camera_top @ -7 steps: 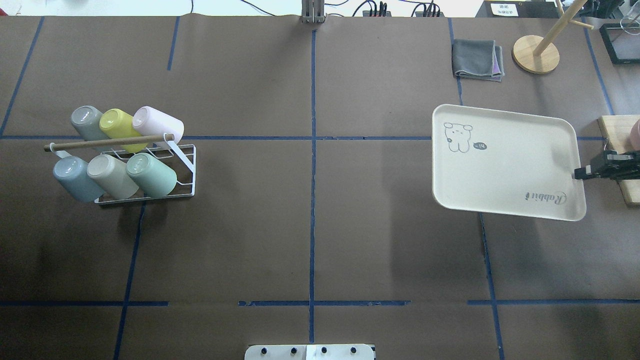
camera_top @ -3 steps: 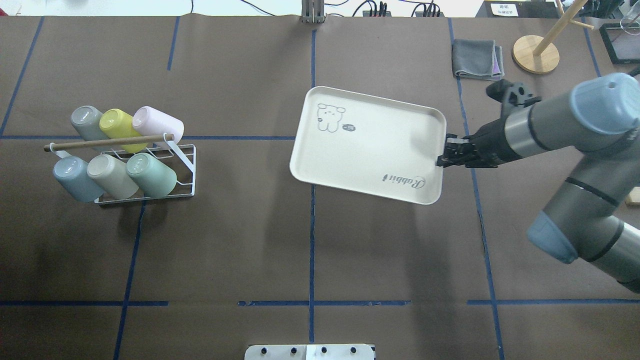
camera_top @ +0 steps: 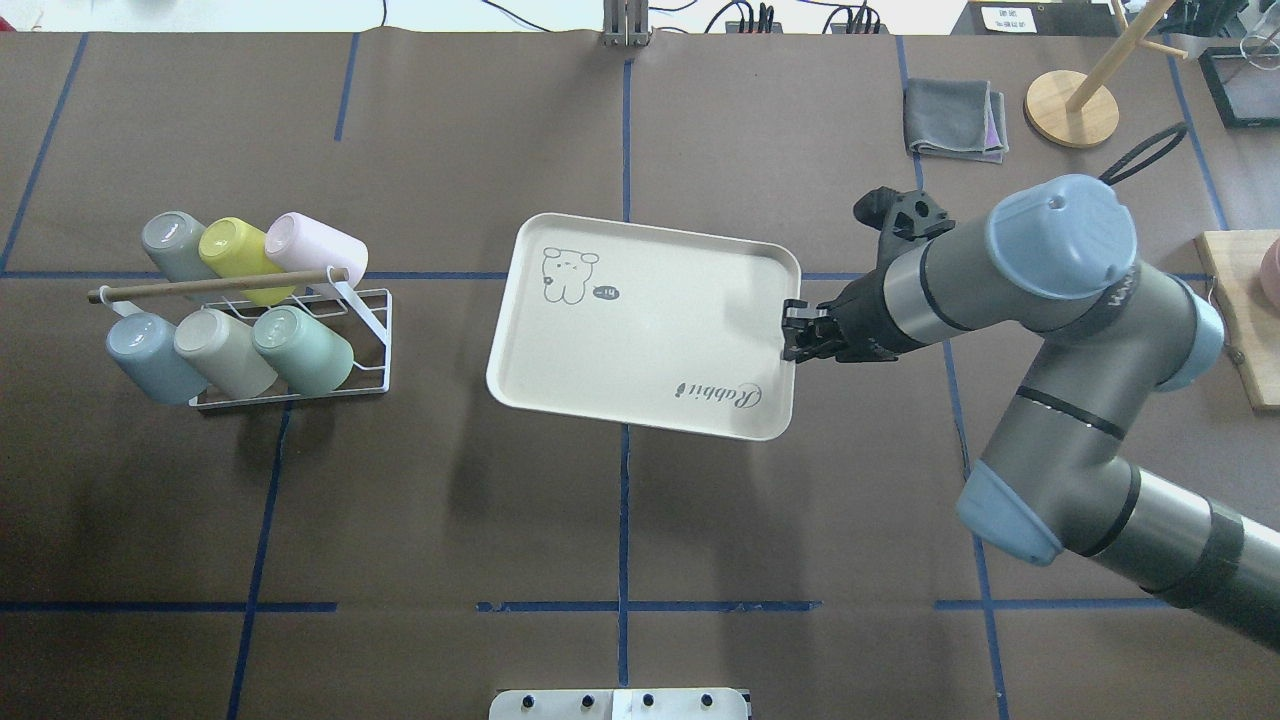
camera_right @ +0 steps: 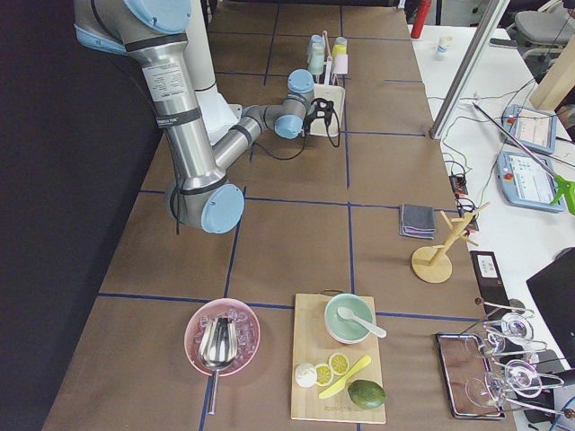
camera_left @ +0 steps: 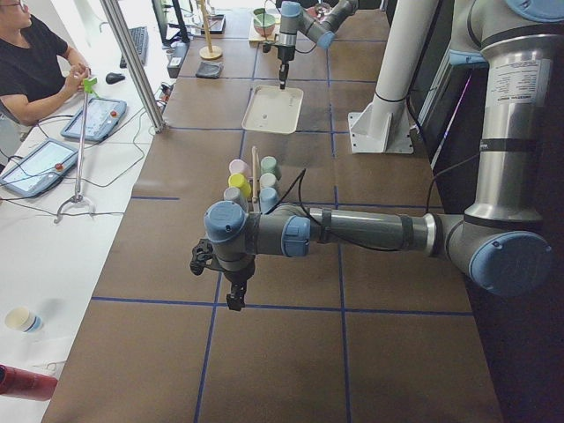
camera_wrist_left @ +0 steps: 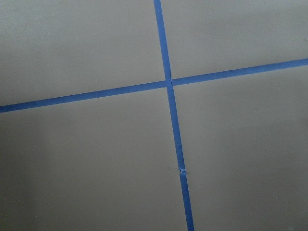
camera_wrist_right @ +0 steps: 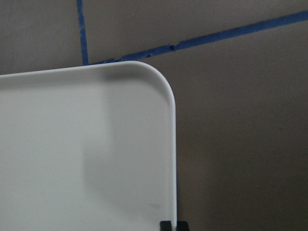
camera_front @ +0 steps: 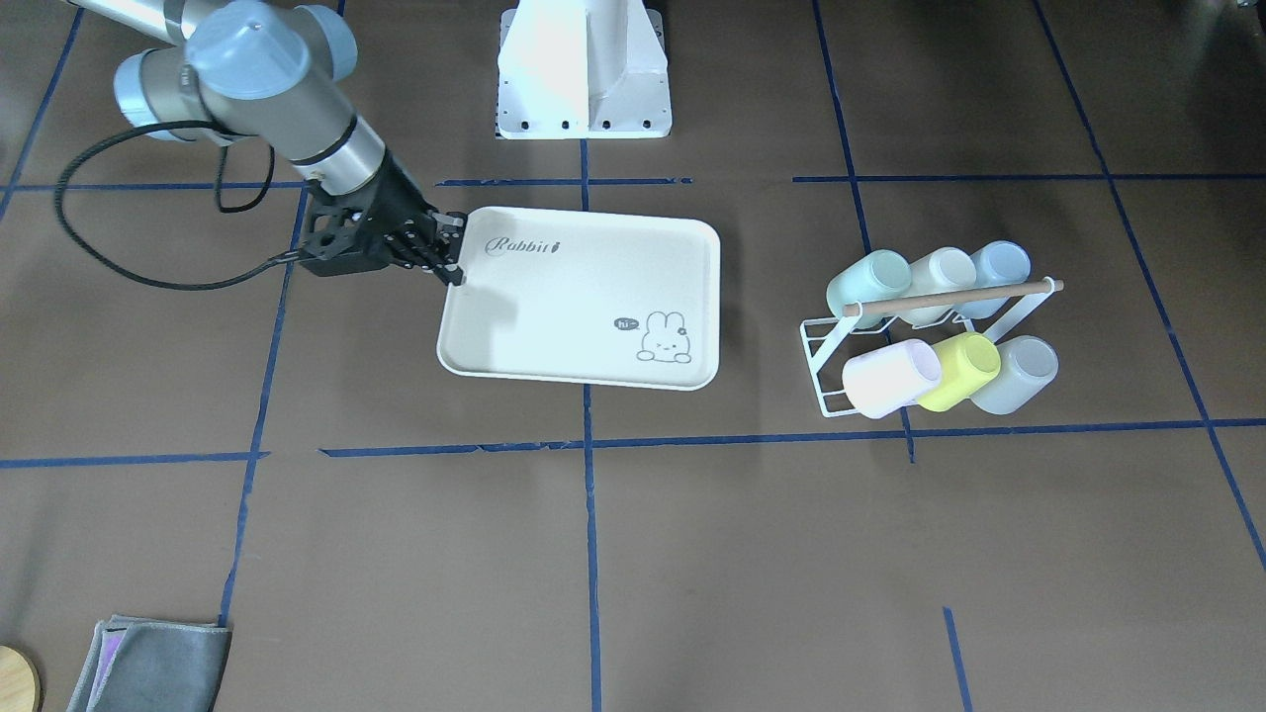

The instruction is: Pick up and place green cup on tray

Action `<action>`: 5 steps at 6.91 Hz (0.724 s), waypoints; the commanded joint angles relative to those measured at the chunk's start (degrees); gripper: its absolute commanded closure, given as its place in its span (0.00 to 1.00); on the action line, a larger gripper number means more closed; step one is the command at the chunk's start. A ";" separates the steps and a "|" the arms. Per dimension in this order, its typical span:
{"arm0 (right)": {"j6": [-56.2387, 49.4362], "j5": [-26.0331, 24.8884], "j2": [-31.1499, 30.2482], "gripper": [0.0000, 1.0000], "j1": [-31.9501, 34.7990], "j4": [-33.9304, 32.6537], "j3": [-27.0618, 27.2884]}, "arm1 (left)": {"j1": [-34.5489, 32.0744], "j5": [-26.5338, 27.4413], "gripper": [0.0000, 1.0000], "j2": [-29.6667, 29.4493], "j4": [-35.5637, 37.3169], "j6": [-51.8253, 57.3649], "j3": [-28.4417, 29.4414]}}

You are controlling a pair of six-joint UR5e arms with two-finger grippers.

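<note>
brown paper table with blue tape lines; one cream tray, one white wire rack, six cups on it in two rows of three; one green cup, plus one blue, one beige, one grey, one yellow-green and one pink; green cup sits tilted in the row nearer the robot, at the end closest to the tray, touching the beige one; one wooden rod runs over the rack between the two rows; right gripper clamped on the rim of the tray's short side near the "rabbit" script; left gripper points down over bare table by a tape cross, seen from the side only, cannot tell if apart or together; grey folded cloth, round wooden stand and wooden board lie far right, behind the right arm; rack and tray well apart, bare table between them.
</note>
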 commanded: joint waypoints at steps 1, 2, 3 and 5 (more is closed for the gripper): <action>-0.72 -1.53 0.90 1.00 -2.51 -0.96 -2.52 | 0.00 0.00 0.00 -0.05 0.00 -0.17 -0.15; -1.08 -2.24 1.34 1.00 -2.52 -0.88 -3.66 | 0.00 0.00 0.00 -0.05 0.00 -0.17 -0.24; -1.17 -2.16 2.56 1.00 -2.52 -1.14 -4.55 | 0.00 0.00 0.00 0.04 0.00 -0.26 -0.59; -1.26 -2.07 2.58 0.99 -2.69 -1.14 -5.78 | 0.00 0.00 0.00 -0.05 0.00 -0.26 -0.51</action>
